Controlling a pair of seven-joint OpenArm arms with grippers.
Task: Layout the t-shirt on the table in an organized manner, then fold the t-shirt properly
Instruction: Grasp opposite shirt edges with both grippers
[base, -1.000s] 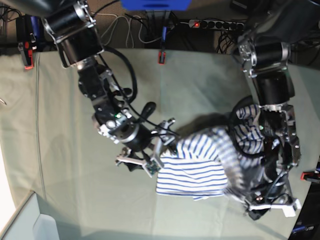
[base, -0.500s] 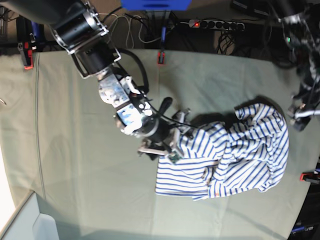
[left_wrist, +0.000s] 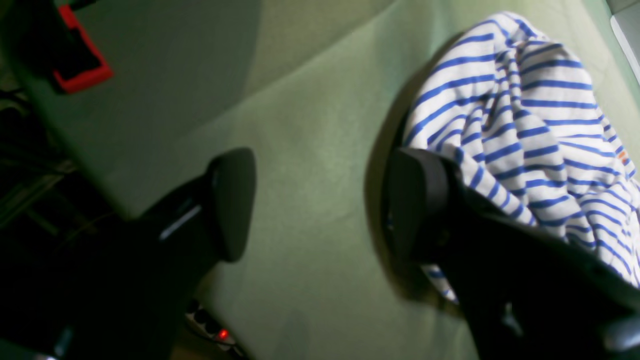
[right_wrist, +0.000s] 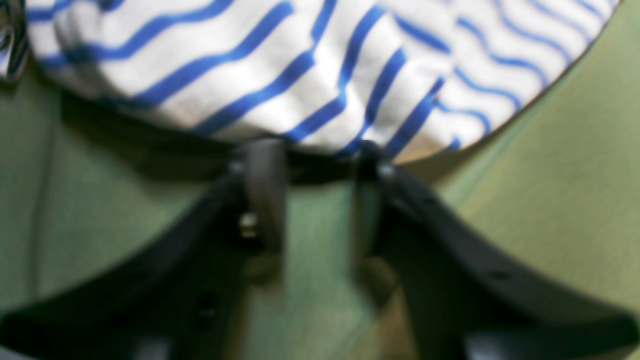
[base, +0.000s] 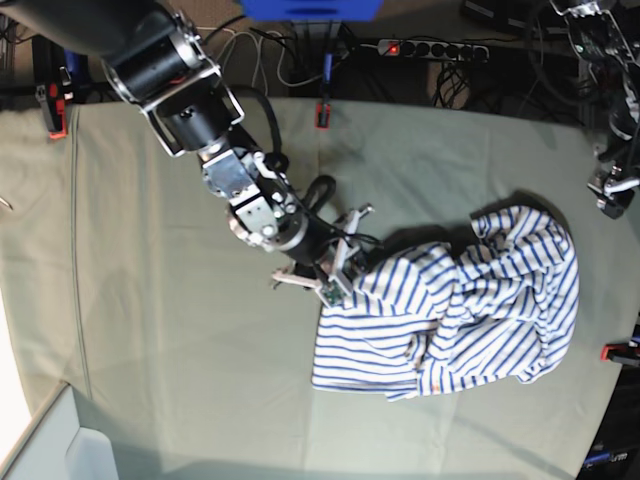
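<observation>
Pale grey-green cloth of the table (base: 150, 330) fills my base view, and the t-shirt (base: 470, 310) lies rumpled at lower right of centre. At the shirt's left edge I see my right gripper (right_wrist: 312, 150) with its jaws narrowly apart, the striped hem just ahead of the fingertips. Farther off at the right frame edge, my left gripper (left_wrist: 320, 205) hangs spread wide and empty, near the shirt's upper corner.
</observation>
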